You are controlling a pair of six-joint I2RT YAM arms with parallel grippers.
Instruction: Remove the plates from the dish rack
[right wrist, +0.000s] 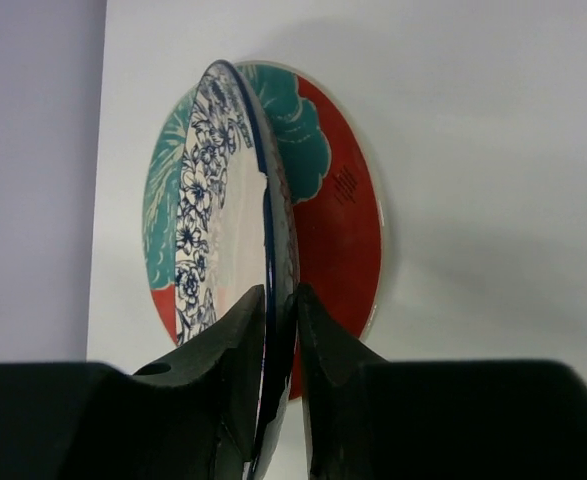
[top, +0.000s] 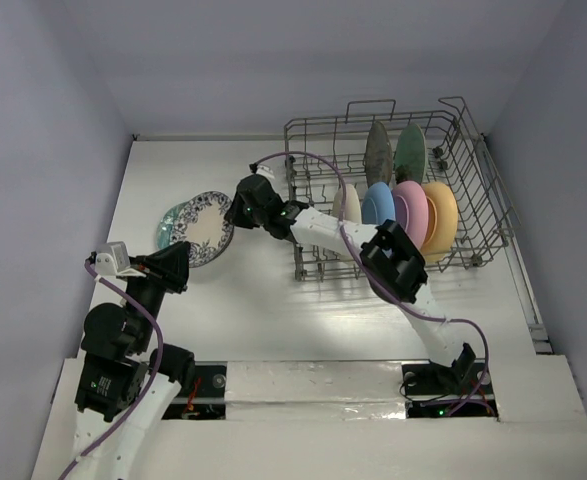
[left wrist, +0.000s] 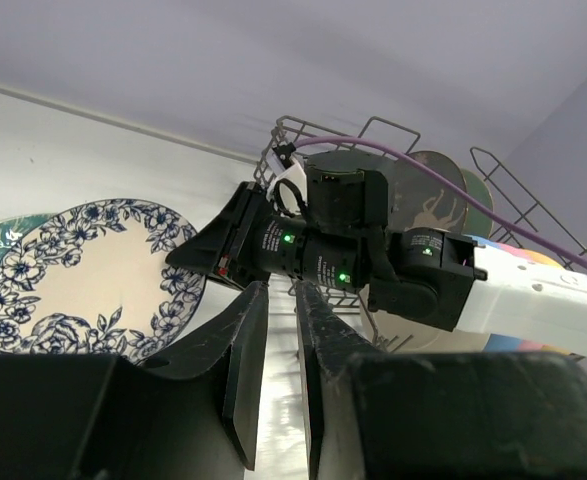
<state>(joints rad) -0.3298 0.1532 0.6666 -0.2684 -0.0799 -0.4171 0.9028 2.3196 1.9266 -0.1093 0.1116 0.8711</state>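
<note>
The blue-white floral plate [top: 201, 228] sits over the teal and red plate [top: 166, 226] on the table at the left. My right gripper [top: 237, 213] is shut on the floral plate's right rim; in the right wrist view the gripper [right wrist: 279, 292] holds the floral plate [right wrist: 208, 200] edge-on and tilted above the teal plate [right wrist: 338, 220]. My left gripper [top: 181, 263] is just near of the floral plate, slightly open and empty [left wrist: 281, 287]. The dish rack [top: 473, 190] holds the grey-brown [top: 377, 150], mint green [top: 410, 150], cream [top: 347, 205], sky blue [top: 377, 205], pink [top: 411, 212] and orange-yellow [top: 441, 218] plates upright.
The right arm [top: 393, 262] stretches from its base across the rack's front left corner. A purple cable [top: 323, 170] loops over it. Walls close the table at the left, back and right. In the left wrist view the right wrist [left wrist: 353, 250] fills the middle.
</note>
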